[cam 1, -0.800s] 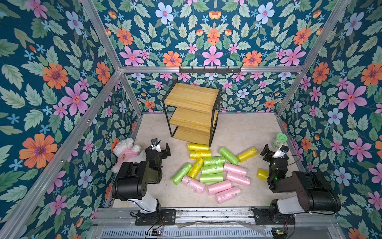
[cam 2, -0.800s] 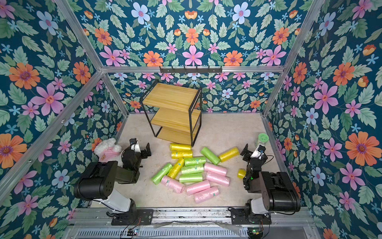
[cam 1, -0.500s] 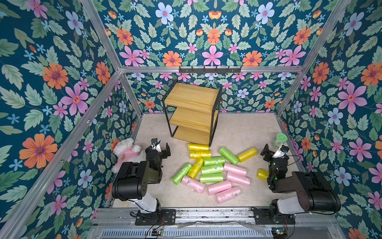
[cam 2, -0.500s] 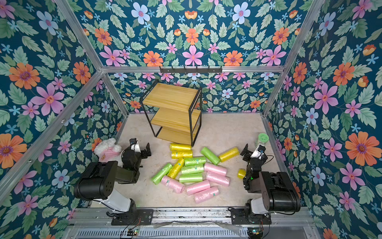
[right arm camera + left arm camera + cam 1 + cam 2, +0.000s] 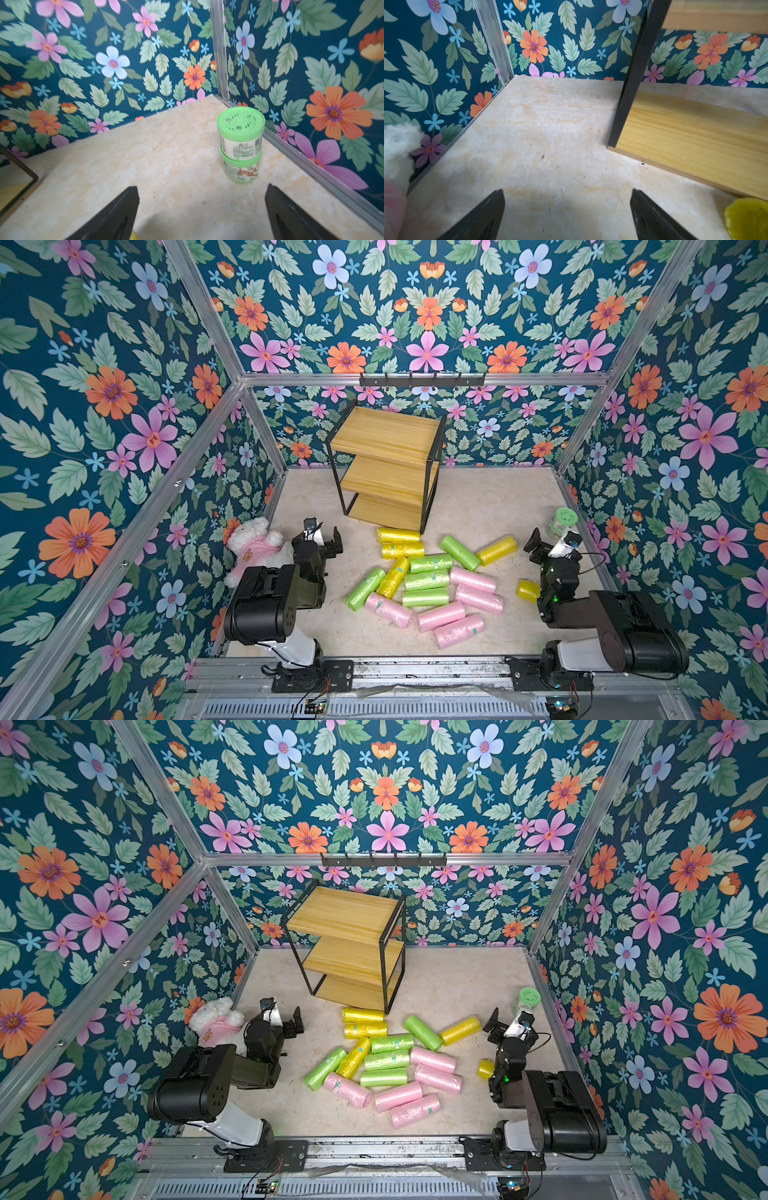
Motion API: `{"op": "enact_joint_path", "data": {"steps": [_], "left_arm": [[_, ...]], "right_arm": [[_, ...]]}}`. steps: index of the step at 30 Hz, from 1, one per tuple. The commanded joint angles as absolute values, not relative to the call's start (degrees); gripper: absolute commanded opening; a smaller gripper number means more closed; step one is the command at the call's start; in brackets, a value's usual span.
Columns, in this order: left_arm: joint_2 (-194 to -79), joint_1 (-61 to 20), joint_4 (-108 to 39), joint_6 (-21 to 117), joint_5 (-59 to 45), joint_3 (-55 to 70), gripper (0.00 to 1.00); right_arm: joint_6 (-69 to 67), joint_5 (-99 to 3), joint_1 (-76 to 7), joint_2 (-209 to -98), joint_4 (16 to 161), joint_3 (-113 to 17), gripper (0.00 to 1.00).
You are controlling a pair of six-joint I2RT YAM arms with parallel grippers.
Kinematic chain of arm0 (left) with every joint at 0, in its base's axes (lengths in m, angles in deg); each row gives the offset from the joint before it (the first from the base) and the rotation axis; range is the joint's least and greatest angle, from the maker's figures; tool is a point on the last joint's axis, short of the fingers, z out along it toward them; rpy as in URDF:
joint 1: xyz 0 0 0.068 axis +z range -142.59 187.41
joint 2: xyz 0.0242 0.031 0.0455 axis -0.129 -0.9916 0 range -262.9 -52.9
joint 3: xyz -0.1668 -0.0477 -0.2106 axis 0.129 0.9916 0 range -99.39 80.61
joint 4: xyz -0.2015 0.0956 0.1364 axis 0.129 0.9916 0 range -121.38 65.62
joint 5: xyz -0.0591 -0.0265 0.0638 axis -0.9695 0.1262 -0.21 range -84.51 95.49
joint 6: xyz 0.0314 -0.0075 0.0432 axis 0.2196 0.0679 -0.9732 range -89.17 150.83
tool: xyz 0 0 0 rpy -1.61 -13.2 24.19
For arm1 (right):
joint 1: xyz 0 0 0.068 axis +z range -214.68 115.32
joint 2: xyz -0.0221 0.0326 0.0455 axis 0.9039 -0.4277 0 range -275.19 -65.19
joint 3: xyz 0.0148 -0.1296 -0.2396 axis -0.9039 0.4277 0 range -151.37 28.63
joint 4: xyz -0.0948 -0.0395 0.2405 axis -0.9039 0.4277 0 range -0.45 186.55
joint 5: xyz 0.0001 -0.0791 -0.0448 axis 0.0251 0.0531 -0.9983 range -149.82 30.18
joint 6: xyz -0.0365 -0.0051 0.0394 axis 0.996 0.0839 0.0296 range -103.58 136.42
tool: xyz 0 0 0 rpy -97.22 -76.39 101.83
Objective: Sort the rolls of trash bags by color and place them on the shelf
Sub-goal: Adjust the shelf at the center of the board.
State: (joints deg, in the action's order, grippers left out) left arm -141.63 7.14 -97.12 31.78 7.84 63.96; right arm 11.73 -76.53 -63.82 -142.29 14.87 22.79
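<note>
Five lime green rolls point(image 5: 427, 580); five pale pink rolls point(image 5: 440, 616); five yellow rolls point(image 5: 402, 549); one shelf point(image 5: 386, 435); one plush toy point(image 5: 253, 547).

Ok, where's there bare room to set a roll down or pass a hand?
Bare: floor between the shelf and the jar; between the shelf and the plush toy; the shelf's top board. Crowded: the rolls clustered in front of the shelf.

Looks like a robot test cell in a lab, not a real room: flowery wallpaper point(image 5: 104, 414) panels held in aluminium bars point(image 5: 291, 379), with a beige floor point(image 5: 498, 497). Two arms point(image 5: 266, 605) are bolted to a metal rail point(image 5: 428, 668) at 6 o'clock, with bare wires point(image 5: 309, 697) hanging out.
</note>
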Motion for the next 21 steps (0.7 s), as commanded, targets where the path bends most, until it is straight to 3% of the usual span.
{"op": "enact_joint_path", "data": {"steps": [1,4,7,11,16,21], "left_arm": [[-135.0,7.2,-91.1,32.3,11.1,63.0,0.99],[-127.1,7.3,-80.2,39.2,15.2,60.4,0.99],[-122.2,7.2,-75.9,43.6,9.9,58.1,0.96],[-119.7,7.2,-71.4,49.6,1.7,51.2,0.89],[-121.8,7.2,-59.8,48.5,-7.1,34.5,0.88],[-131.1,7.2,-45.3,43.9,-12.2,14.9,0.87]], "right_arm": [[13.6,-79.0,-62.7,-135.9,18.8,23.0,0.99],[12.5,-81.4,-59.8,-126.9,26.9,21.2,0.99],[7.5,-74.5,-59.5,-119.7,42.6,14.1,0.99],[6.9,-64.5,-56.0,-114.5,50.4,6.7,0.99],[8.2,-57.7,-48.0,-120.1,62.8,-9.8,0.99],[9.7,-54.4,-41.2,-129.4,65.9,-21.9,0.99]]}}
